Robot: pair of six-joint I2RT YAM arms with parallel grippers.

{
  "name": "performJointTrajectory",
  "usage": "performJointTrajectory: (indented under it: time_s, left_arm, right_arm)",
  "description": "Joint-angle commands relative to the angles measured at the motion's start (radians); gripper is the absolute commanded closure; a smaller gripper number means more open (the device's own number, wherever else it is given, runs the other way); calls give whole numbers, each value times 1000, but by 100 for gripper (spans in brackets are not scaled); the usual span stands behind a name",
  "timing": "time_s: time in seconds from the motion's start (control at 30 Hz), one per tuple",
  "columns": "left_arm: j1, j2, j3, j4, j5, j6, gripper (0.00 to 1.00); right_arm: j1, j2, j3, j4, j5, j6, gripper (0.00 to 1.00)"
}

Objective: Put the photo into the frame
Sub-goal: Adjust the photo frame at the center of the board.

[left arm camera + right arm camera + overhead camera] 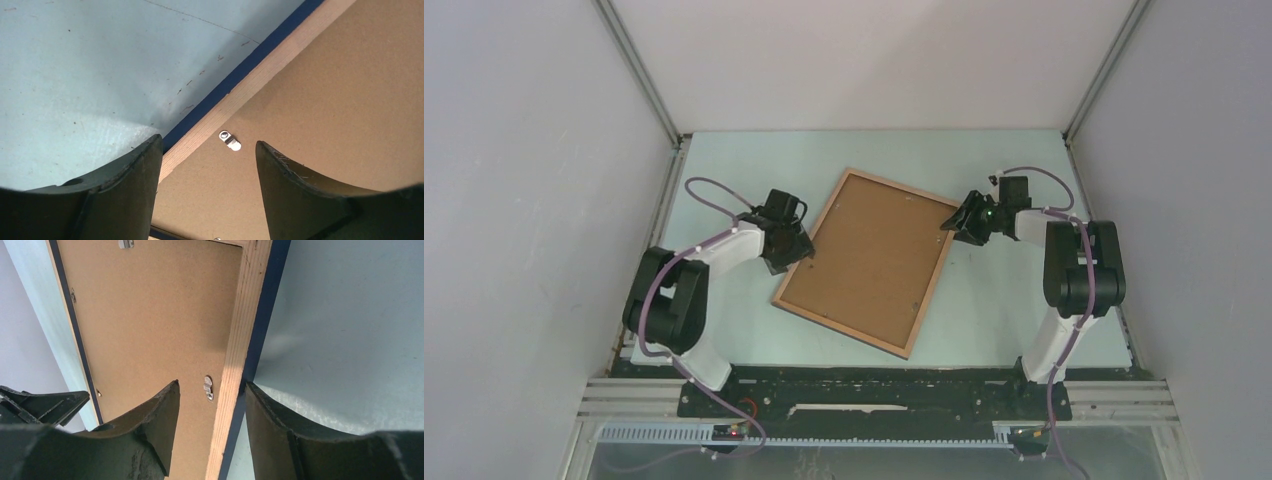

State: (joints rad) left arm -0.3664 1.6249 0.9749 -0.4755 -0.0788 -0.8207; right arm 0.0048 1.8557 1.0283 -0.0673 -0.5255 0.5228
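The frame [932,285] lies slanted on the table, wood-brown face up, with a plain brown backing board [869,260] filling it. The photo is hidden. My left gripper [796,250] hangs over the frame's left rail. In the left wrist view its jaws [209,140] stand open, astride the rail [250,82] and a small metal clip [230,140]. My right gripper [954,222] is at the far right corner. In the right wrist view it [211,384] is open, one finger over the board [150,315], the other beside the rail's [245,315] navy outer edge, a clip [208,387] between them.
The pale blue table [1004,300] is boxed in by grey walls [524,200] on three sides. Both arm bases stand on the black bar [874,385] at the near edge. More metal clips [126,244] dot the board's border.
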Motion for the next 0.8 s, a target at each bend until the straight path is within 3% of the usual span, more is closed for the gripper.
performJointTrajectory:
  time_s: [0.0, 0.77]
  left_arm:
    - [-24, 40, 73, -17, 14, -72, 32]
    - [-75, 91, 127, -134, 20, 37, 33]
  right_arm:
    - [3, -26, -5, 48, -49, 17, 42]
    - [4, -29, -6, 45, -42, 18, 44]
